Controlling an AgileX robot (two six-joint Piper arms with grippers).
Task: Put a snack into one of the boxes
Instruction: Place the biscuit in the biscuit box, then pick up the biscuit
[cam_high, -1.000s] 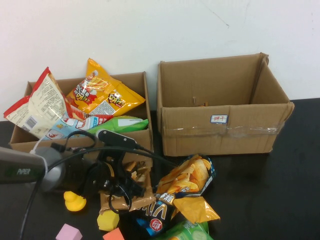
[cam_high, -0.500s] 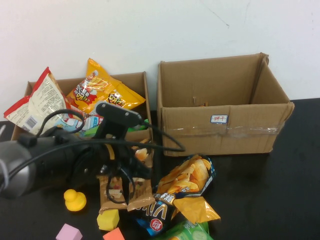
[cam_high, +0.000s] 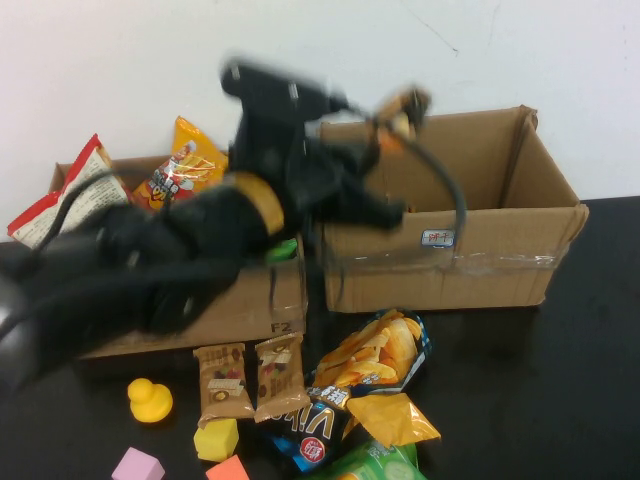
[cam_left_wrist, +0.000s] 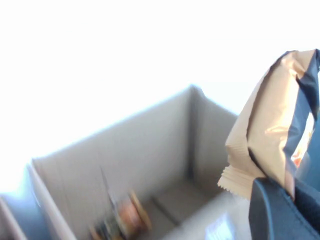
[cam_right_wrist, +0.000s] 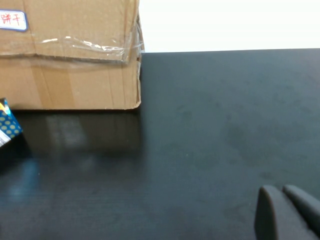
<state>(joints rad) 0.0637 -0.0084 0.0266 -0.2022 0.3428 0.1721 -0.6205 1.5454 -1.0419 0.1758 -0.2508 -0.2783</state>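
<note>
Left gripper holding a tan snack packet over the large box; arm motion-blurred.

Near side: the right gripper shows only as two dark finger tips pressed close together above bare black worktop, with nothing between them; a corner of the large box lies beyond it. The left arm is smeared and hides much of the small box. In the left wrist view the packet is clamped at its lower end between dark fingers, long axis rising away from the gripper, crimped edge visible, far end cut off. Past the packet: the large box's open interior, a blurred brown item on its floor.
</note>
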